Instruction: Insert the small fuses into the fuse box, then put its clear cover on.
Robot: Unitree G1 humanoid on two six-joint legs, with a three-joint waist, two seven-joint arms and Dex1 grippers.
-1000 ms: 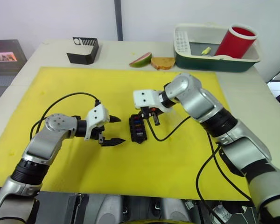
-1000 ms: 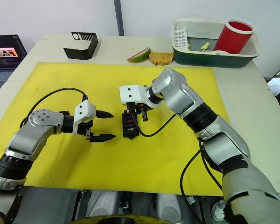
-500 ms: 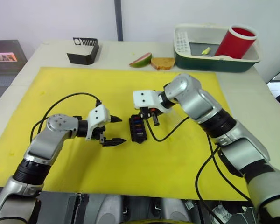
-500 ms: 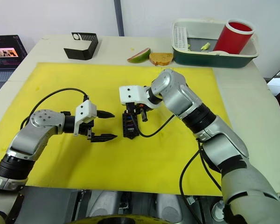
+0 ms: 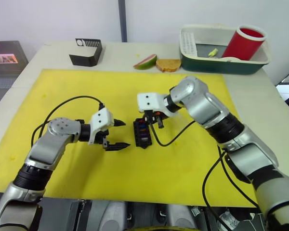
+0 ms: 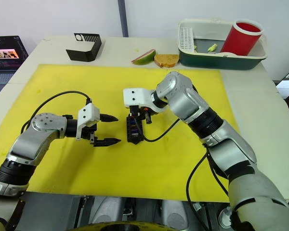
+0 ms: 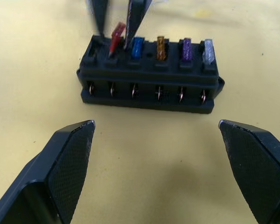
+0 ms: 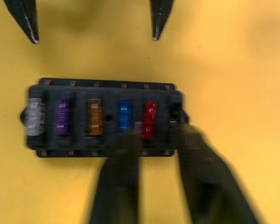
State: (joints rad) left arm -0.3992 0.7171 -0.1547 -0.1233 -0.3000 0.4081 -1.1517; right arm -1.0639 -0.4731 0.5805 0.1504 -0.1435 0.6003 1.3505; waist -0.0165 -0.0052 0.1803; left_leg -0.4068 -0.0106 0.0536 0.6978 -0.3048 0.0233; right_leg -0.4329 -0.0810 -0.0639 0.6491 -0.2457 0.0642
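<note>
The black fuse box (image 5: 143, 133) lies on the yellow mat (image 5: 77, 91), between my two grippers. Clear (image 7: 208, 50), purple (image 7: 186, 48), amber (image 7: 160, 47) and blue (image 7: 137, 46) small fuses sit upright in its slots. A red fuse (image 7: 116, 36) leans tilted in the following slot, and the end slot (image 8: 175, 109) is empty. My right gripper (image 5: 156, 121) hovers over that end, its fingers slightly apart on either side of the red fuse. My left gripper (image 5: 116, 134) stands open just left of the box, touching nothing. The clear cover lies on the mat to the right of the box, partly under my right arm.
A black slotted holder (image 5: 86, 52) stands at the table's back left. A fruit slice (image 5: 145, 61) and a piece of bread (image 5: 168, 65) lie beyond the mat. A green-and-white tray (image 5: 216, 67) with a red cup (image 5: 243, 42) stands at the back right.
My right gripper's fingers have opened slightly over the red fuse end of the box. The left arm has stayed still.
</note>
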